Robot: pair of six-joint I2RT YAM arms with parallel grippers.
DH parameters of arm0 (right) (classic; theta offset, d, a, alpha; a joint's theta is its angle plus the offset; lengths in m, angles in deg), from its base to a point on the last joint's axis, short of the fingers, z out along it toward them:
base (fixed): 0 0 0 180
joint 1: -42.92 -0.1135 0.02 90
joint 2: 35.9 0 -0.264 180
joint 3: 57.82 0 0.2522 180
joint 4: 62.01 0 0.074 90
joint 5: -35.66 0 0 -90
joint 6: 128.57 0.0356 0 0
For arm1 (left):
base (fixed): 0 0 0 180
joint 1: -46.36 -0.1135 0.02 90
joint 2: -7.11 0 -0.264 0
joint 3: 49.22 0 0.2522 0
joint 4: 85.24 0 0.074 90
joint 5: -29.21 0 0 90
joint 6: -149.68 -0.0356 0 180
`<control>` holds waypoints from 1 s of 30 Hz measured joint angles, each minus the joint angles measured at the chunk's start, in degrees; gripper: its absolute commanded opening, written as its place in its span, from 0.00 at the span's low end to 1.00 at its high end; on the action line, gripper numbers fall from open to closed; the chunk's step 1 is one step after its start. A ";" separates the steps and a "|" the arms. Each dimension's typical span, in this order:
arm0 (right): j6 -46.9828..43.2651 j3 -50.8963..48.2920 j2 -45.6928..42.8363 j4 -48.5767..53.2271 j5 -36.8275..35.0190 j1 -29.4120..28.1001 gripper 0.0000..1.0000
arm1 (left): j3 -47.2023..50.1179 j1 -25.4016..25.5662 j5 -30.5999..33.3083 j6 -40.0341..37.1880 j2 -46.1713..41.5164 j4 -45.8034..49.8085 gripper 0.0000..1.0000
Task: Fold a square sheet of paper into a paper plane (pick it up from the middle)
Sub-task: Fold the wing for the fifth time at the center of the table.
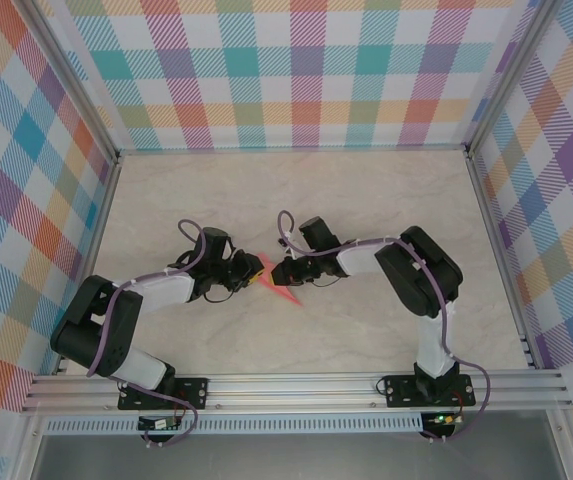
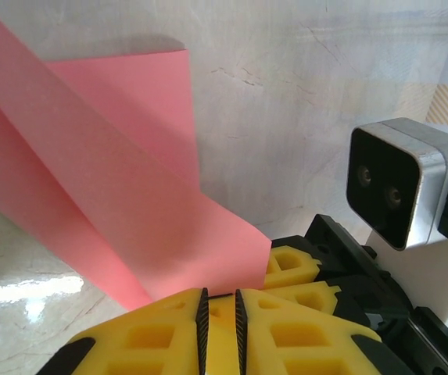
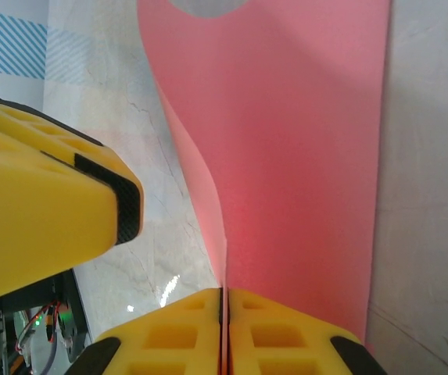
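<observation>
The square sheet of paper (image 1: 274, 283) is salmon pink and bent along a lengthwise crease, held just above the table's middle between both grippers. My right gripper (image 1: 280, 272) is shut on its edge. In the right wrist view the paper (image 3: 302, 156) runs up from the closed jaws of the right gripper (image 3: 224, 291). My left gripper (image 1: 250, 277) faces it from the left. In the left wrist view the paper (image 2: 114, 180) ends at the tips of the left gripper (image 2: 220, 293), whose pads stand a narrow gap apart with nothing seen between them. The right gripper's fingers (image 2: 290, 266) sit just beyond.
A pale marble-look tabletop (image 1: 366, 200) lies inside checked cloth walls (image 1: 296, 70) at the back and both sides. An aluminium rail (image 1: 296, 385) runs along the near edge by the arm bases. The right wrist camera housing (image 2: 396, 183) is close to the left gripper.
</observation>
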 measured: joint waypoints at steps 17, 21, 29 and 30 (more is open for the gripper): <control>-2.69 3.87 2.08 7.06 -0.02 0.00 0.10 | 0.00 0.04 0.20 -0.68 4.44 -0.48 0.13; -3.04 4.00 2.08 7.41 0.00 0.00 0.12 | -0.24 0.04 0.20 -0.68 5.99 -1.07 0.13; -3.65 5.05 2.08 9.22 0.59 0.00 0.23 | -1.44 0.04 1.07 -1.09 6.69 -1.01 0.12; -3.93 5.27 2.05 9.66 0.66 0.00 0.25 | -1.55 0.04 1.22 -1.14 6.73 -0.85 0.12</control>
